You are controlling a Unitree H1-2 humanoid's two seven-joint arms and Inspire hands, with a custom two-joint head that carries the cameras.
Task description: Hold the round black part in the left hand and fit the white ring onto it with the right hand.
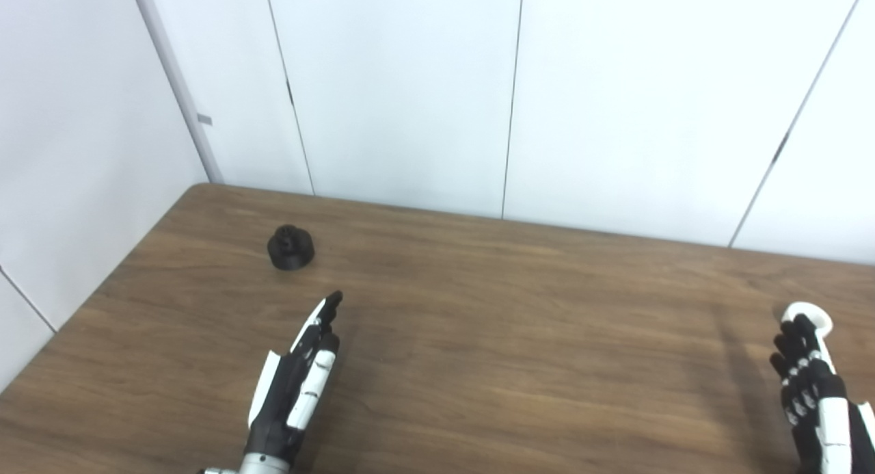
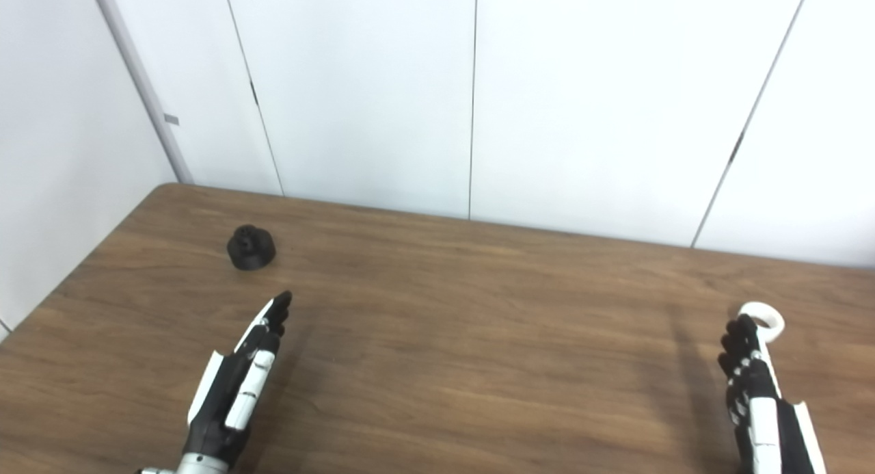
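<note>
A brown wood-grain tabletop (image 1: 478,323) fills the lower half of the frame, backed by white wall panels (image 1: 410,84) across the top. The round black part (image 1: 290,247) sits on the tabletop in the left of the frame, near the far left corner, standing free with nothing touching it. Below it and slightly to the right, the left hand (image 1: 297,378) comes up from the bottom edge, seen edge-on, its fingers (image 1: 328,310) stretched out straight and close together, pointing up and toward the black part; it holds nothing, and a clear strip of bare wood lies between its tips and the part. At the far right of the frame, the white ring (image 1: 807,318) lies close to the right edge of the picture, well apart from the black part. The right hand (image 1: 813,399) rises from the lower right corner with its thumb side to the camera, its dark fingers (image 1: 796,340) curled slightly and overlapping the ring's near edge; whether they actually grip the ring or only rest against it cannot be told from either view.
</note>
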